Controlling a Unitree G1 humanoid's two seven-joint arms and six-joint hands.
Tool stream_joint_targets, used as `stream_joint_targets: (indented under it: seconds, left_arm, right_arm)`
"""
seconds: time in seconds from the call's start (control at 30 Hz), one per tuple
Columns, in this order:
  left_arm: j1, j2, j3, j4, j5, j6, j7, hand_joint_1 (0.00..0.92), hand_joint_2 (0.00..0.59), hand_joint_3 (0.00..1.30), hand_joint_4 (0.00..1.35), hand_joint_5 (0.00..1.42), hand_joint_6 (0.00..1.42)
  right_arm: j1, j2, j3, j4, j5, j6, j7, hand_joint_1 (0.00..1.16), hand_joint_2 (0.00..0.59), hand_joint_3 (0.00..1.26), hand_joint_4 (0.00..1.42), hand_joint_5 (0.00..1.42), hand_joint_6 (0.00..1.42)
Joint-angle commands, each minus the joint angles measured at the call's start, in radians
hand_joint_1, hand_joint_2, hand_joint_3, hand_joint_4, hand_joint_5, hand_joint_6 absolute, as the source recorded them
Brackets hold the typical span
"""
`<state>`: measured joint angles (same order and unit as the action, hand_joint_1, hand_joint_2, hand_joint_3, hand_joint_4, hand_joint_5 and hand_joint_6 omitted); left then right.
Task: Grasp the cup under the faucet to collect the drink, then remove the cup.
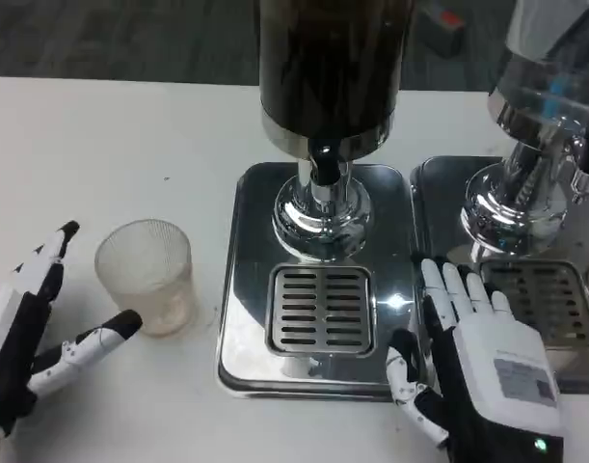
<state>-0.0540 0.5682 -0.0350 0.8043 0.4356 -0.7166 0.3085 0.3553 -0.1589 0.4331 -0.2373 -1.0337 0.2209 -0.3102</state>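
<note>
The left hand (29, 333) is held open above the white table (101, 145), its fingers spread wide and holding nothing. The clear cup (147, 275) is standing upright just beside it, in front of the spread fingers, but I cannot tell if any are touching it. The cup is sitting left of the shiny drip tray (246, 328), not under the faucet (323, 164). The right hand (482, 367) is resting flat and open at the tray's right edge, holding nothing.
</note>
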Motion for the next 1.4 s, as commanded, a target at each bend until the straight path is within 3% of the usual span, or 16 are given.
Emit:
stream_joint_targets:
  seconds: [0.03, 0.27, 0.53, 0.87, 1.4]
  left_arm:
    - [-0.062, -0.029, -0.012, 0.091, -0.033, -0.009, -0.029, 0.000, 0.000, 0.00, 0.00, 0.00, 0.00]
    - [-0.145, -0.067, -0.040, 0.192, -0.063, -0.029, -0.092, 0.011, 0.000, 0.00, 0.00, 0.00, 0.00]
    - [-0.172, -0.064, -0.075, 0.216, -0.048, -0.052, -0.108, 0.035, 0.000, 0.00, 0.00, 0.00, 0.00]
    - [-0.220, -0.090, -0.073, 0.266, -0.097, -0.059, -0.150, 0.272, 0.052, 0.00, 0.00, 0.04, 0.00]
    - [-0.259, -0.130, -0.070, 0.333, -0.151, -0.103, -0.219, 0.309, 0.058, 0.00, 0.00, 0.28, 0.31]
  right_arm:
    - [0.000, 0.001, -0.005, -0.008, 0.008, 0.004, 0.007, 0.27, 0.569, 0.02, 0.00, 0.00, 0.00]
    - [-0.013, -0.002, -0.006, -0.010, 0.005, 0.005, 0.021, 0.27, 0.570, 0.01, 0.00, 0.00, 0.00]
    - [-0.006, 0.005, -0.005, -0.016, 0.001, 0.015, 0.018, 0.26, 0.569, 0.02, 0.00, 0.00, 0.00]
    - [-0.001, 0.023, -0.003, -0.014, 0.004, 0.031, 0.021, 0.26, 0.570, 0.02, 0.00, 0.00, 0.00]
    - [0.013, 0.036, 0.003, -0.028, -0.005, 0.060, 0.019, 0.27, 0.571, 0.05, 0.00, 0.00, 0.00]
